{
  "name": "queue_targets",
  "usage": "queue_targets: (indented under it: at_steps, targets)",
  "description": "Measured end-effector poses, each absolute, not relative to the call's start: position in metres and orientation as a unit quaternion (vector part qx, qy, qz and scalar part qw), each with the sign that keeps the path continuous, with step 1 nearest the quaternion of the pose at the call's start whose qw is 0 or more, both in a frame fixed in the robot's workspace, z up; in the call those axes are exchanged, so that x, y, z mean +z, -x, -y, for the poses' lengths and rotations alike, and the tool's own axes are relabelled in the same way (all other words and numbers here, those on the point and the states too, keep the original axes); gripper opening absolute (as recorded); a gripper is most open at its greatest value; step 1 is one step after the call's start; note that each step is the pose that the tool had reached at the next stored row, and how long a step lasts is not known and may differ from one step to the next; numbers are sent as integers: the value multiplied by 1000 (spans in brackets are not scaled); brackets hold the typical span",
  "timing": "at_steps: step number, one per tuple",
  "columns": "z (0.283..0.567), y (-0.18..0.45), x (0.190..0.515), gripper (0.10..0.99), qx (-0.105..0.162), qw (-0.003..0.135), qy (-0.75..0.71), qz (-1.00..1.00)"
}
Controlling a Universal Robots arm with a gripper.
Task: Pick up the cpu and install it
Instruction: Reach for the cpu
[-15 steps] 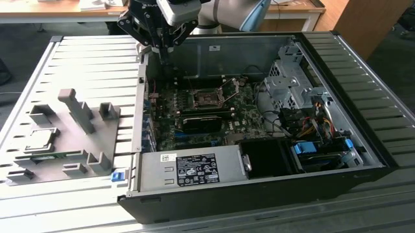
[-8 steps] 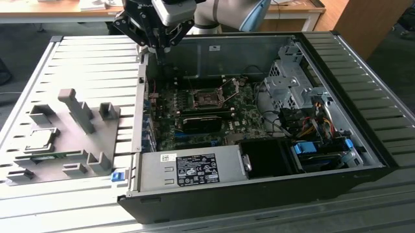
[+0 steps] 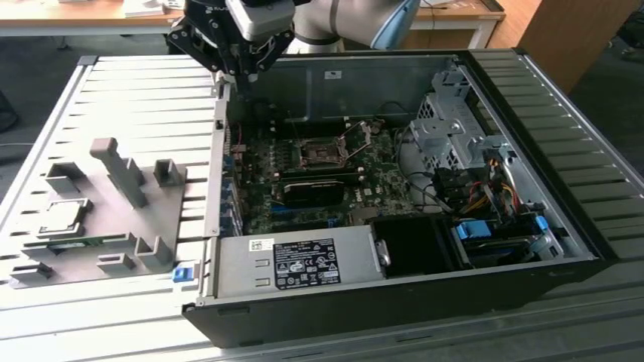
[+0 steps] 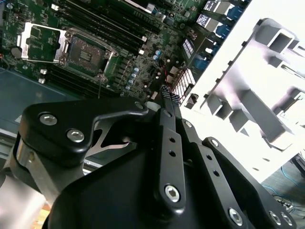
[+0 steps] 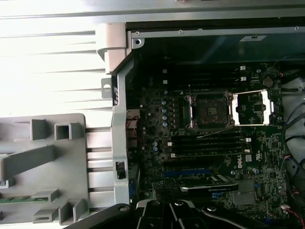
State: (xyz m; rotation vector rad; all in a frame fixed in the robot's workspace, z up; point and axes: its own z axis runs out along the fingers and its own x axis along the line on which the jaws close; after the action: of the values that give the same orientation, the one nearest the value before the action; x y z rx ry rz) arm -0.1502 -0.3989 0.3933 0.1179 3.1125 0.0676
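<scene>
while the gripper (image 3: 234, 75) hung over the far corner of the open computer case (image 3: 403, 305), above the case wall nearest the grey fixture tray (image 3: 111, 226), its fingers were closed together with nothing between them. in the second wrist view the fingertips (image 4: 166, 93) met at a point over the edge of the motherboard (image 4: 143, 57). the cpu (image 3: 62, 215) lay flat on the fixture tray, silver top up, close to the tray's edge at the exterior view's left and well apart from the gripper. just beside it, toward the tray's near edge, sat a green circuit-board strip (image 3: 78, 243). the tray rested on the slatted worktop (image 3: 131, 98), a small gap away from the side of the case. inside the case the black socket (image 3: 324, 154) sat near the middle of the motherboard, uncovered, with its metal frame (image 5: 252, 107) swung open to one side. a grey power supply (image 3: 302, 260) lay in the case's near corner, next to the tray.
</scene>
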Motion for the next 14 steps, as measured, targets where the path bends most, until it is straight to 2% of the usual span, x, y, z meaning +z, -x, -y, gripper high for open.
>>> queue_targets:
  at_steps: [14]
  targets:
    - [399, 166, 393, 106, 22, 13, -38, -999]
